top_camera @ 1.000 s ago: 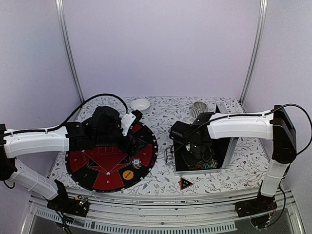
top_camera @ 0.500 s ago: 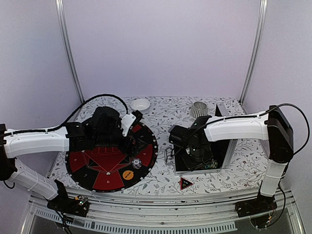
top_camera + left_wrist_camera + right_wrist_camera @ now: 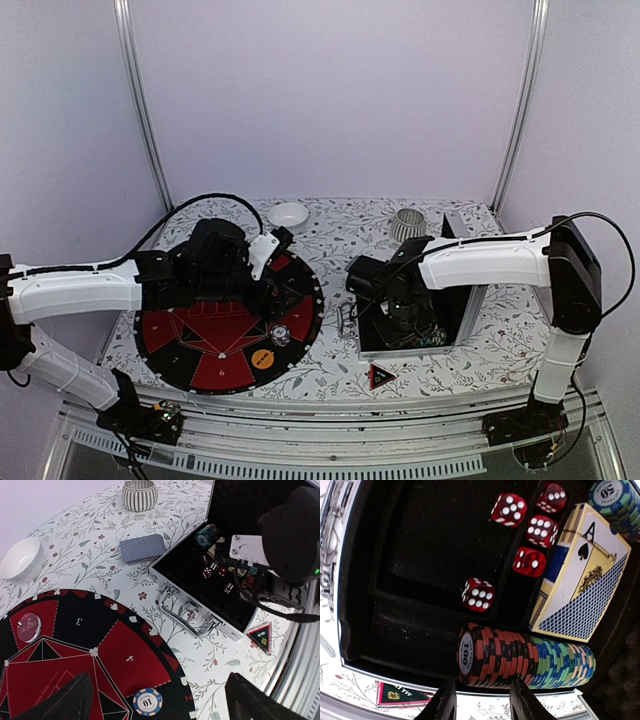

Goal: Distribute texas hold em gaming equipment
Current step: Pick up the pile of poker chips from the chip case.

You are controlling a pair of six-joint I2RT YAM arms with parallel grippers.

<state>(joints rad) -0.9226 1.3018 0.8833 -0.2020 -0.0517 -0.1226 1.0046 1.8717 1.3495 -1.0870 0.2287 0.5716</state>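
Moved: right gripper (image 3: 482,702) has sunk deeper into the case (image 3: 365,620).
Right jaws: apart, straddling striped poker chips (image 3: 520,657) (case's near edge).
Idle: left gripper (image 3: 160,702), fingers wide apart, empty, above game mat (image 3: 60,670).

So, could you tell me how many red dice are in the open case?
5 dice: four clustered beside the card box, one alone nearer the chip row. Others may be hidden.

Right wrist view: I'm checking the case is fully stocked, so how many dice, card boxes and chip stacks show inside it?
Red dice: 5
Card box: 1
Chip stacks: 2
Total: 8
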